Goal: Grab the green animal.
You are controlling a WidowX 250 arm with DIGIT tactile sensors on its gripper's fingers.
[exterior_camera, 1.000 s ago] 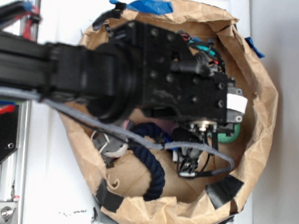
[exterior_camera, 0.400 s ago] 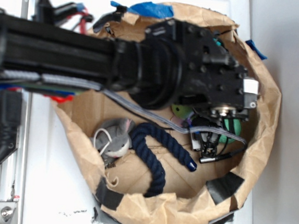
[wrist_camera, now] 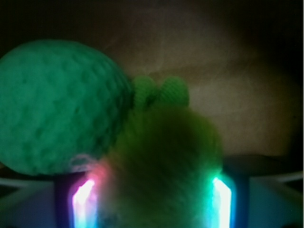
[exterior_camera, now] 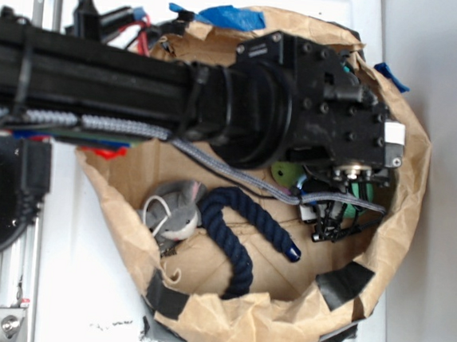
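Right beside turtle [wrist_camera: 164, 161]: ball [wrist_camera: 57, 107] (touching).

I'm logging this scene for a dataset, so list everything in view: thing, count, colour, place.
green animal: one, fuzzy lime green, between the gripper's fingers in the wrist view.
ball: one, teal green, touching the animal's left side in the wrist view.
mouse: one, grey, left part of the bag floor.
rope: one, navy, curved beside the mouse.
paper bag: one, brown, rolled down into a basin with black and blue tape on its rim.
table: one, white, under the bag.
gripper: one, black, fingers lit, either side of the animal; contact unclear.
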